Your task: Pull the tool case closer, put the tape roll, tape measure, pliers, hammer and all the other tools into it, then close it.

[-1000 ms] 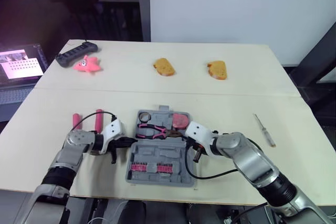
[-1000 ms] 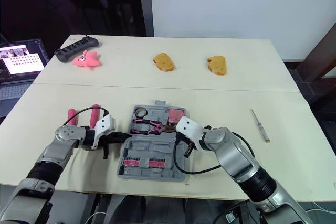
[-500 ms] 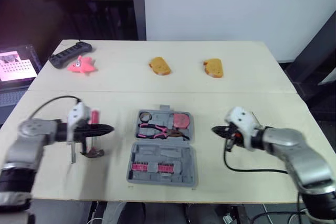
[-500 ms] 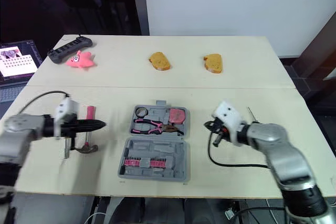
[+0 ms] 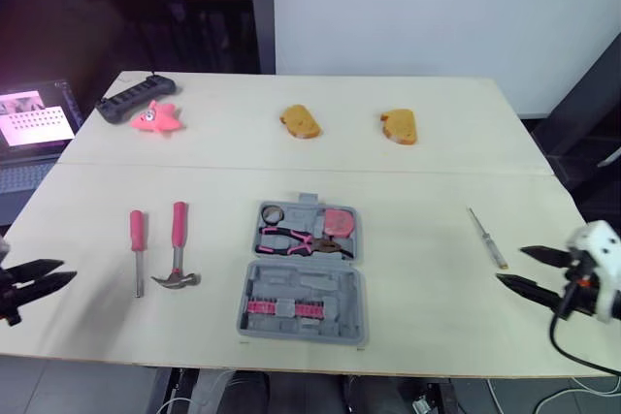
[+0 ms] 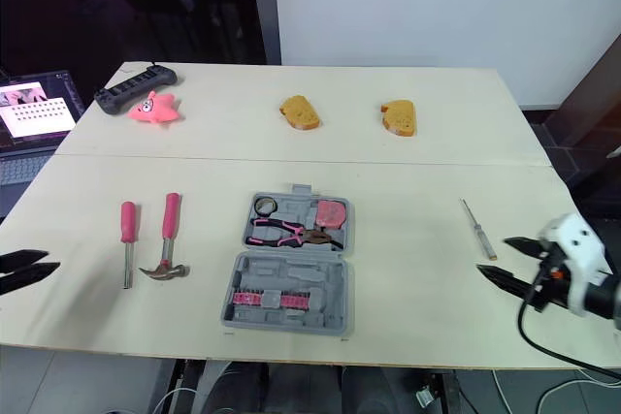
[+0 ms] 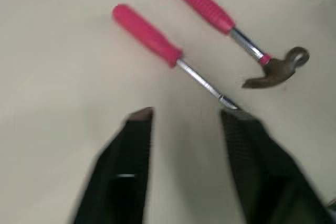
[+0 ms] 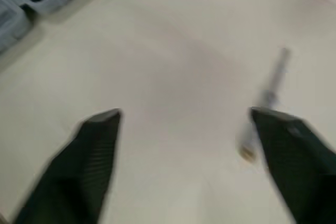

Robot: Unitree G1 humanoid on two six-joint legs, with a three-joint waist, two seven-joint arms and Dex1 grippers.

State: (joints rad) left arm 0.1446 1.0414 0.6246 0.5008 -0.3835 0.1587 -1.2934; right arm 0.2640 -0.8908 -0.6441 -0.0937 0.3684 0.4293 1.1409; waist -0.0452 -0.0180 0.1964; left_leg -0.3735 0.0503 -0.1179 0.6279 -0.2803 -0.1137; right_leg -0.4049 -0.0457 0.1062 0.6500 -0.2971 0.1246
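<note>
Tool case — open, pliers stowed.
Your hammer, pink screwdriver, slim screwdriver lie outside — left gripper, right gripper are open, empty.

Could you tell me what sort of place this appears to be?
Probably a robotics lab or test room: a pale wooden worktable holds an open grey plastic tool case and a pink starfish toy, with a lit laptop beside it.

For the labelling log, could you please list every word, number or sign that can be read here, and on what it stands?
No text can be read in these views.
On the lit laptop screen: rows of marks, too small to read.
On the open grey plastic tool case: no legible label.
</note>
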